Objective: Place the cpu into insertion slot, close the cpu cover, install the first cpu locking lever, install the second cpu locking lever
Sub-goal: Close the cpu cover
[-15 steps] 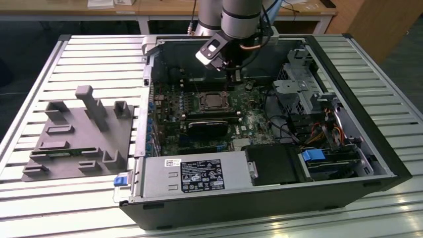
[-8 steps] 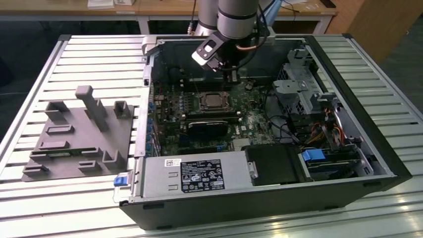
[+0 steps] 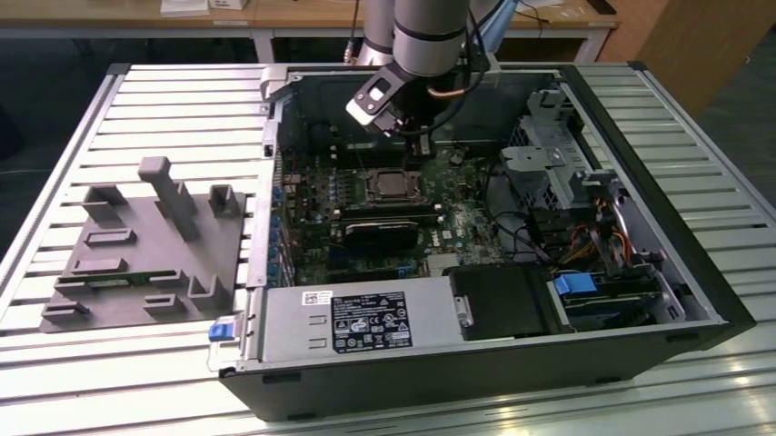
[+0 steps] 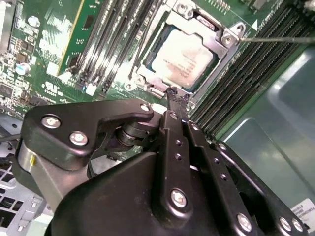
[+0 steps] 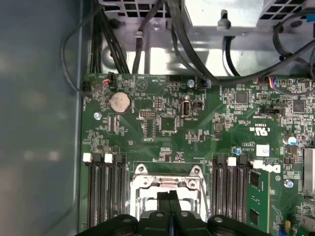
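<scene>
The cpu (image 4: 184, 56), a silvery square chip, lies in the insertion slot (image 3: 391, 184) on the green motherboard. The cpu cover (image 4: 209, 24), a metal frame, lies flat around it, so the chip shows through its window. A thin metal lever rod (image 4: 278, 39) sticks out from one corner of the socket over the memory slots. My gripper (image 4: 177, 94) is shut with nothing between its black fingers. Its tip hovers just above the socket's edge, close to the cover frame (image 5: 142, 183). In the exterior view the gripper (image 3: 424, 156) hangs just behind the socket.
Black memory slots (image 4: 106, 39) flank the socket on both sides. A black card (image 3: 378, 234) sits just in front of it, then the power supply (image 3: 352, 322). A drive cage (image 3: 558, 163) and cables fill the case's right. A grey fixture (image 3: 145, 245) lies outside, left.
</scene>
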Action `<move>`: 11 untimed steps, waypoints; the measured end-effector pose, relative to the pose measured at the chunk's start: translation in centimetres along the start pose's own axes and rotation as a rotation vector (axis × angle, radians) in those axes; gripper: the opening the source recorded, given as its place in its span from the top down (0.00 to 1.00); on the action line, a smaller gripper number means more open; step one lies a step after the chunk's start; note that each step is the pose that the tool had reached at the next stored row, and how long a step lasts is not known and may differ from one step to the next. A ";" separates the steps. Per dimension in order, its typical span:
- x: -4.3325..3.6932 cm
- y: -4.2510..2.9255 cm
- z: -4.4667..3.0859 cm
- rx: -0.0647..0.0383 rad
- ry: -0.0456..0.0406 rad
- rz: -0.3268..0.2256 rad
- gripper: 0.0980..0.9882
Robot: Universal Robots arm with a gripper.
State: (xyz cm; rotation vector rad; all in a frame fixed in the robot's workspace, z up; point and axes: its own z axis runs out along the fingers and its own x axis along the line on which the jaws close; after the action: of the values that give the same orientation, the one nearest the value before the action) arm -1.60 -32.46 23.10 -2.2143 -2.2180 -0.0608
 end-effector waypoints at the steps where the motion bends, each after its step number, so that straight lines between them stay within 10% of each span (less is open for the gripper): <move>1: -0.07 -0.18 0.03 0.000 0.0000 0.000 0.99; 11: -0.15 -2.56 0.28 0.000 -0.0001 0.000 0.99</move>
State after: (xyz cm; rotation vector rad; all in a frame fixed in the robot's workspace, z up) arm -4.15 -32.61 22.75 -2.2145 -2.2178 -0.0607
